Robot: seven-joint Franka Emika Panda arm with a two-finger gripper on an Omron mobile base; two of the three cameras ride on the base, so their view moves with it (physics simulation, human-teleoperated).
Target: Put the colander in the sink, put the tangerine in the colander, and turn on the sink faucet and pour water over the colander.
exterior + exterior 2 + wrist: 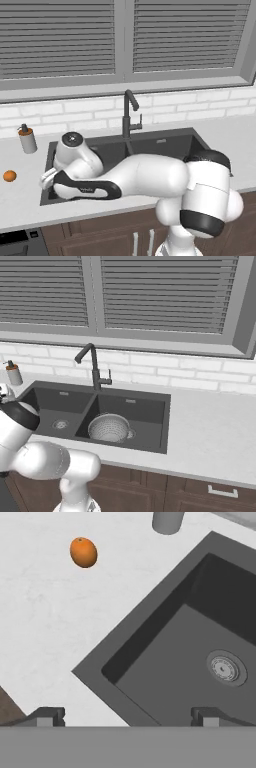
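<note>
The colander [110,427] sat upright on the floor of the sink's [165,421] right basin in the right base view, at about 5 o'clock from the foot of the sink faucet [94,370], whose spout curved up and out toward 10 o'clock. The left basin held just its round drain [60,425].

The tangerine [9,176] lay on the white counter [22,200], at 9 o'clock from the sink's left rim and well apart from it, with the soap dispenser [27,139] standing beyond it near the wall, at roughly 1 o'clock from the fruit. In the hand view the tangerine [83,552] showed at the upper left — at 11 o'clock from the picture's centre — on bare counter, with the corner of the left basin and its drain [226,668] spreading toward 4 o'clock.

The arm reached low and leftward over the left basin in the left base view. The gripper [127,717] hung above the basin's corner, its two fingers [47,716] standing wide apart with nothing between them — one tip over the counter's edge, the other over the basin floor. No contact with the tangerine or the colander.
</note>
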